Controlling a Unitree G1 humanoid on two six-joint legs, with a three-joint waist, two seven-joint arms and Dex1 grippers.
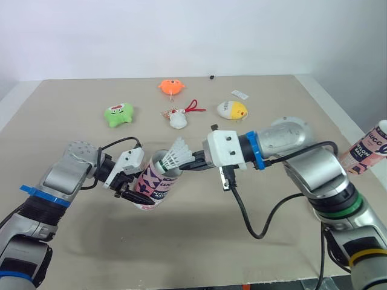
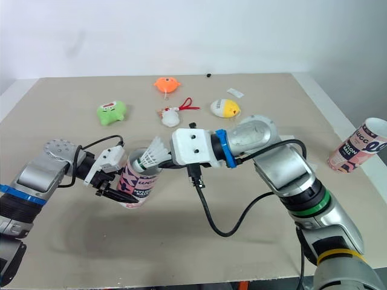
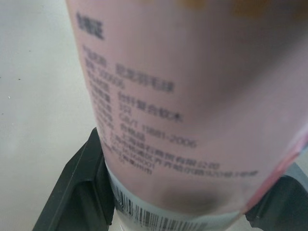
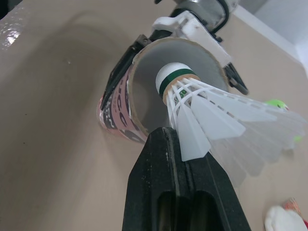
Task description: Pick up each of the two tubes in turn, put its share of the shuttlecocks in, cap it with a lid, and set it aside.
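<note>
My left gripper point(image 1: 134, 186) is shut on a pink printed tube point(image 1: 152, 183), holding it tilted just above the table with its open mouth toward the right arm. In the left wrist view the tube point(image 3: 183, 96) sits between the two black fingers point(image 3: 77, 192). My right gripper point(image 1: 193, 162) is shut on the feather skirt of a white shuttlecock point(image 1: 175, 156). The shuttlecock's cork nose point(image 4: 175, 79), banded in green, points into the tube's mouth point(image 4: 144, 103) and is right at the rim. A second pink tube point(image 1: 369, 148) stands at the table's right edge, open end up.
Small toys lie at the back of the table: a green one point(image 1: 118, 114), an orange one point(image 1: 172, 86), a white one with a red cord point(image 1: 178, 118) and a yellow-white egg shape point(image 1: 232, 110). A white tag point(image 1: 239, 94) lies near them. Bare table point(image 1: 199, 254) stretches in front.
</note>
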